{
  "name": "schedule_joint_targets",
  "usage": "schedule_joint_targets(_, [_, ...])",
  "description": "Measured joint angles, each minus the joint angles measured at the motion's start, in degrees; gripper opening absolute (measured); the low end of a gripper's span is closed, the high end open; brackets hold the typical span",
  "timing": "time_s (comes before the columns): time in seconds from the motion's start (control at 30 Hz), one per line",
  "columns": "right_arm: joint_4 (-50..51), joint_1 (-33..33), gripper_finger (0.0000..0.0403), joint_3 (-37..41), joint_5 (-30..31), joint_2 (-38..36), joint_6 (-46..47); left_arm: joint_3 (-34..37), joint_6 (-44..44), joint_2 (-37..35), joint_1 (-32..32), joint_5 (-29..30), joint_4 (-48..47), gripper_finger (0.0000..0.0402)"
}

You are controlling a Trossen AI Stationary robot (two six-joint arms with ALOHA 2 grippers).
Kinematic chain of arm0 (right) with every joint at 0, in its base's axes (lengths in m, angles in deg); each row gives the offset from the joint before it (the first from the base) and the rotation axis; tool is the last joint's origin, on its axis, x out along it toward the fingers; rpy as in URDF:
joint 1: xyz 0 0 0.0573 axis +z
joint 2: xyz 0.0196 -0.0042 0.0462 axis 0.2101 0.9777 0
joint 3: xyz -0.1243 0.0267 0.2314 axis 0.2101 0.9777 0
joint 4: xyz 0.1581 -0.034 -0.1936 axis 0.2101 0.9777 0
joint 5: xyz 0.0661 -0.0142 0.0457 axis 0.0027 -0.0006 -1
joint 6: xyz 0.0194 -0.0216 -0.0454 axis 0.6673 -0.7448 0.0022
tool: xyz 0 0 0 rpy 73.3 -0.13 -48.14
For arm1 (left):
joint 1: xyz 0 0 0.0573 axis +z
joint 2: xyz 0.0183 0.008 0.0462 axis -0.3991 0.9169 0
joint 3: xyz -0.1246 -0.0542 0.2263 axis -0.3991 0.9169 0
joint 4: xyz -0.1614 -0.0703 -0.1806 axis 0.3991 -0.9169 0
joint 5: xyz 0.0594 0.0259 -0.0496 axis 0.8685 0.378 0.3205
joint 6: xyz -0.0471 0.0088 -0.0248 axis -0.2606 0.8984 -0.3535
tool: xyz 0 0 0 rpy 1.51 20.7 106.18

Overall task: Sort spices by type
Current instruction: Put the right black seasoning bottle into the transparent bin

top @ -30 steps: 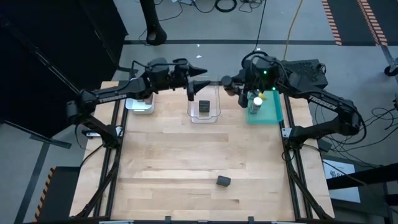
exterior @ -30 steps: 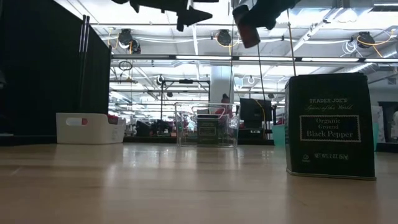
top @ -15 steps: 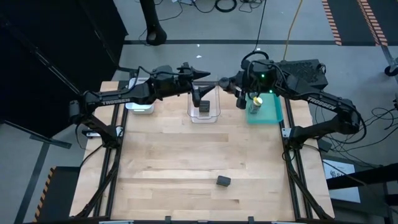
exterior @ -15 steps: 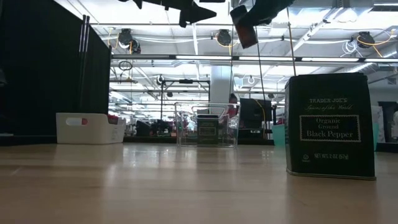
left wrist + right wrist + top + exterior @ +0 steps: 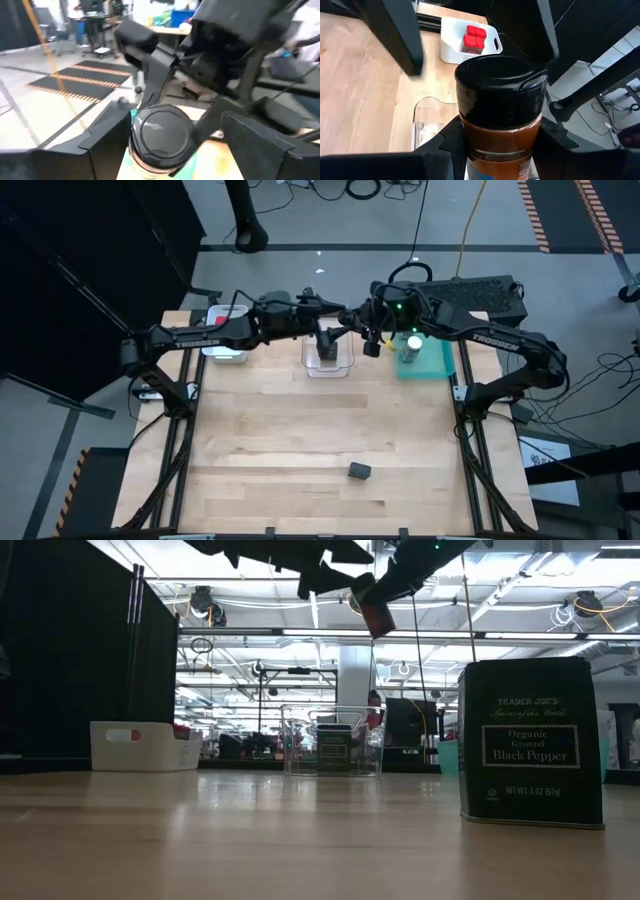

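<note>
Black-capped spice jar (image 5: 500, 120) pinched in right end effector (image 5: 371, 343), between spread left end effector (image 5: 340, 332) fingers, above clear tray (image 5: 329, 366)

Black-capped jar's (image 5: 499, 120) base, cut off below; second black tin (image 5: 334, 748), label blurred through the clear tray (image 5: 375, 740)

Robotics lab: wooden table (image 5: 300, 430) on metal frame, ceiling strip lights (image 5: 420, 633), hazard-striped floor (image 5: 80, 85).
</note>
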Motion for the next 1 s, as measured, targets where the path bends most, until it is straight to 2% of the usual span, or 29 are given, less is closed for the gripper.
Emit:
schedule_joint_targets(0.13, [-0.4,0.4,0.0153,0.0,-0.3,0.4,0.5,0.1,0.2,0.5,-0.2,4.8,-1.1,0.0313])
schedule_joint_targets(0.43, [-1.1,0.4,0.0153,0.0,-0.2,0.4,1.3,0.0,0.2,0.5,-0.1,1.7,-2.1,0.0313])
schedule_joint_targets(0.9, [-1.4,0.4,0.0153,0.0,-0.2,0.4,1.5,0.0,-0.3,1.2,-0.2,1.9,0.1,0.0313])
schedule_joint_targets(1.0, [-1.4,0.4,0.0153,0.0,-0.2,0.4,1.5,0.0,-0.3,1.2,-0.2,2.1,0.3,0.0301])
